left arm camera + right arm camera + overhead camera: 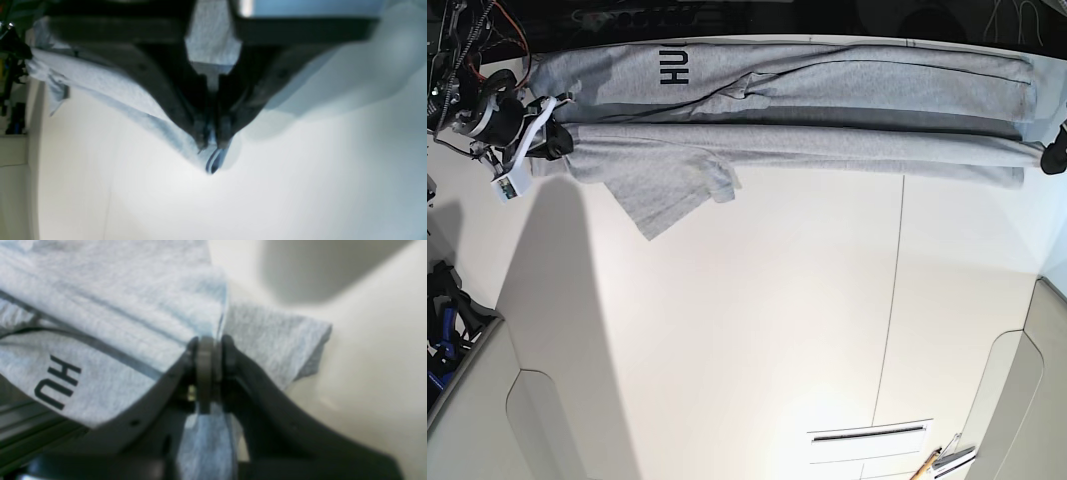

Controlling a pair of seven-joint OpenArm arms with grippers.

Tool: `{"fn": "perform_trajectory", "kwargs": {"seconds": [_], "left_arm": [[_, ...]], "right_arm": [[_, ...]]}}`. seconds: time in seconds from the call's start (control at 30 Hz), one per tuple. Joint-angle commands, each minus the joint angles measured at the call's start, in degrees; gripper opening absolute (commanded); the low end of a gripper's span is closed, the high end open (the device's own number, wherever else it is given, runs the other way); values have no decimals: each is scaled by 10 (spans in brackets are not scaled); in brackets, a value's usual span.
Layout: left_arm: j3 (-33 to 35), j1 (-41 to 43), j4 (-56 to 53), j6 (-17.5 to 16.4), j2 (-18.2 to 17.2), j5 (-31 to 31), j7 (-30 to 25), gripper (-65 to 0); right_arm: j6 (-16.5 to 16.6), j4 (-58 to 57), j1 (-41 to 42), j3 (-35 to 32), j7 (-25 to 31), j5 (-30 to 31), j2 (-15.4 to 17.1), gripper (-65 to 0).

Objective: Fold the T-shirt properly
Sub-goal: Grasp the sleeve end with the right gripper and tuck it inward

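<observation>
In the left wrist view, left gripper (pixel 211 145) pinched on a T-shirt (pixel 100 83) edge above the table (pixel 233 200). In the right wrist view, right gripper (pixel 208 343) clamped on cloth. In the base view, shirt stretched taut between both, likely for a straight fold.

The grey T-shirt (pixel 827 120) is stretched in a long folded band along the far tabletop (pixel 777 330) edge, one sleeve hanging out, black letters "HU" visible.

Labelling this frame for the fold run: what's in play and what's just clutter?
In play:
T-shirt, stretched between both arms
left gripper, shut on its edge
right gripper, shut on its edge

Clutter:
pen-like tool, near table edge
white table
</observation>
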Motion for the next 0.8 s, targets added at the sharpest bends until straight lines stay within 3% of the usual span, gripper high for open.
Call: {"fn": "perform_trajectory", "kwargs": {"seconds": [0.0,0.07,0.23,0.43,0.6,0.77], "left_arm": [[-7,-2,9,-3,-20,-13,-5,-445],[-7,-2,9,-3,-22,-16,-3,-395],[-7,-2,10,-3,-38,-29,-2,-395],[-7,-2,35,-3,-43,-37,-2,-395],[-7,-2,37,-3,-43,-37,-2,-395],[-7,-2,37,-3,-43,-37,-4,-395]], "right_arm": [[-2,9,0,7,4,2,11,-436],[-2,9,0,7,4,2,11,-393],[-2,20,10,27,18,-4,12,-393],[-1,22,76,40,83,-4,7,-393],[-1,7,140,3,88,-18,-15,-393],[-6,-91,202,-79,116,-66,-30,-393]]}}
